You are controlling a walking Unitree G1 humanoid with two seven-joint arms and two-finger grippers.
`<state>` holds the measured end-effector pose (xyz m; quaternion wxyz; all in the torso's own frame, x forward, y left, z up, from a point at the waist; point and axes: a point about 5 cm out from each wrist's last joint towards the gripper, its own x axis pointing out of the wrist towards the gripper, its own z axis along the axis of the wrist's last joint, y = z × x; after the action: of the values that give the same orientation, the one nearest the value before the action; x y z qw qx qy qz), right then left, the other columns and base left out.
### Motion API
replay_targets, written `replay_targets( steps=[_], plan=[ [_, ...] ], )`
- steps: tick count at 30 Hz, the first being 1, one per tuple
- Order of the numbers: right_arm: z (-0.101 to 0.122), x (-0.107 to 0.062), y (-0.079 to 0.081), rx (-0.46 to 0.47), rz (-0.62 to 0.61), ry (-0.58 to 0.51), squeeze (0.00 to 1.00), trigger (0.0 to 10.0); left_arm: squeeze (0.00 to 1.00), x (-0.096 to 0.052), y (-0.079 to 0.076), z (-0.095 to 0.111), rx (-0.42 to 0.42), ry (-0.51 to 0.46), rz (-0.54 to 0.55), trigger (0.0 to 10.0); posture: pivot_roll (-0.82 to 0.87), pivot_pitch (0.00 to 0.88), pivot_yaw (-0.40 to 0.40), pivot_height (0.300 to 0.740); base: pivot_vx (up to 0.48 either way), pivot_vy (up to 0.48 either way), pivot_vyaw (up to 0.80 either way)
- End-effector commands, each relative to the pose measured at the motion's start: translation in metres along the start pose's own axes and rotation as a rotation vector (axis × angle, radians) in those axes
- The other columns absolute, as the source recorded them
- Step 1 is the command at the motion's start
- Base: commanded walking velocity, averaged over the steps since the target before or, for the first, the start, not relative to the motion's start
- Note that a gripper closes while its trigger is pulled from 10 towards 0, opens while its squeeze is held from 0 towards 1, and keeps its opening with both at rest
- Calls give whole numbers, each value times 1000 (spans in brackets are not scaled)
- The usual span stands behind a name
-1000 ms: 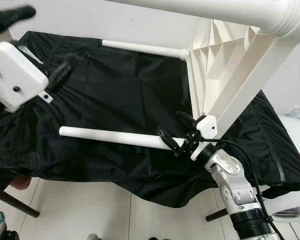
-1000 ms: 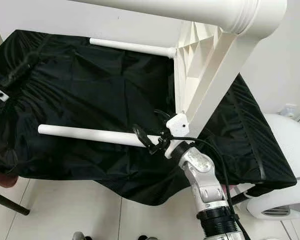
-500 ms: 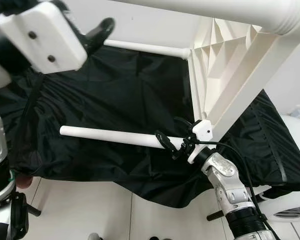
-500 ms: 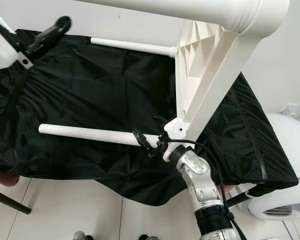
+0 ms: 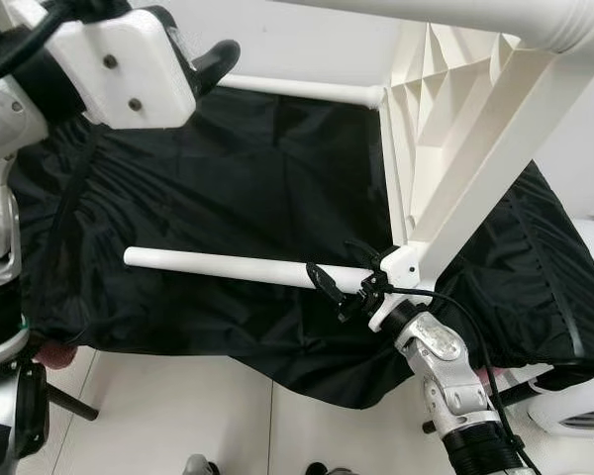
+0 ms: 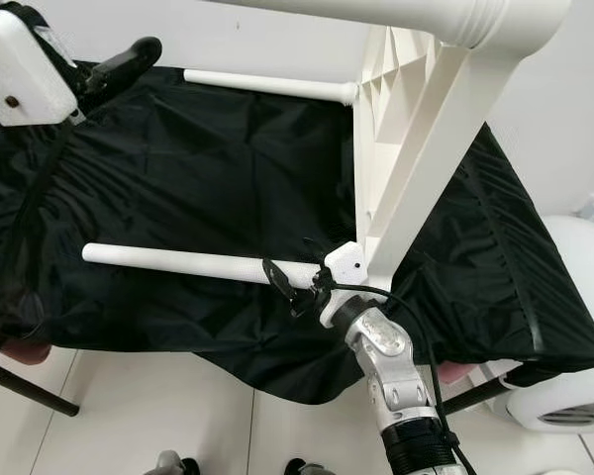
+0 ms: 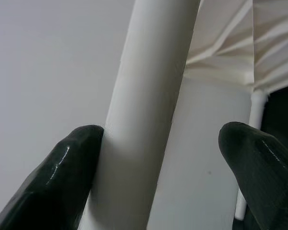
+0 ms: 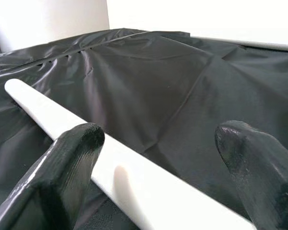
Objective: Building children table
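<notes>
The white plastic children's table [image 5: 431,119] lies tipped over on a black cloth, its ribbed underside facing me. One leg [image 5: 445,12] runs across the top, close to the camera. A second leg [image 5: 297,89] lies at the far side, and a third leg [image 5: 218,267] lies level over the cloth. My right gripper [image 5: 348,283] is open around the third leg near its socket; the leg [image 8: 134,184] passes between its fingers [image 8: 69,163]. My left gripper [image 5: 216,61] is raised at the upper left, open, with the near leg [image 7: 144,115] between its fingers [image 7: 67,167].
The black cloth [image 5: 228,178] covers a low surface and hangs over its front edge. Pale floor tiles [image 5: 158,416] lie below. A white rounded object [image 6: 574,297] stands at the right, and a dark slanted stand leg [image 5: 69,401] shows at the lower left.
My left arm has shifted a little and turned at the upper left, bringing its fingers around the near leg. My right gripper stays around the lower leg. The camera shifted slightly.
</notes>
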<state>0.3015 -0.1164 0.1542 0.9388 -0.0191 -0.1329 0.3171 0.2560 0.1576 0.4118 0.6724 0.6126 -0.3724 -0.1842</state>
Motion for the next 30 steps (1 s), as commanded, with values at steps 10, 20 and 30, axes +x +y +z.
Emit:
replay_targets(
  steps=[10, 20, 30],
  plan=[
    [-5, -2, 9, 9, -18, -1, 0, 10000, 0, 19, 21, -5, 67, -28, 141, 10000, 87, 162, -5, 740, 0, 0, 0],
    [-11, -9, 18, 45, -47, 15, 0, 10000, 0, 24, 23, -6, 88, -40, 124, 10000, 92, 157, 1, 740, 0, 0, 0],
    [-12, -10, 18, 49, -49, 21, 0, 10000, 0, 25, 27, -5, 100, -43, 135, 10000, 94, 161, -4, 740, 0, 0, 0]
  ],
)
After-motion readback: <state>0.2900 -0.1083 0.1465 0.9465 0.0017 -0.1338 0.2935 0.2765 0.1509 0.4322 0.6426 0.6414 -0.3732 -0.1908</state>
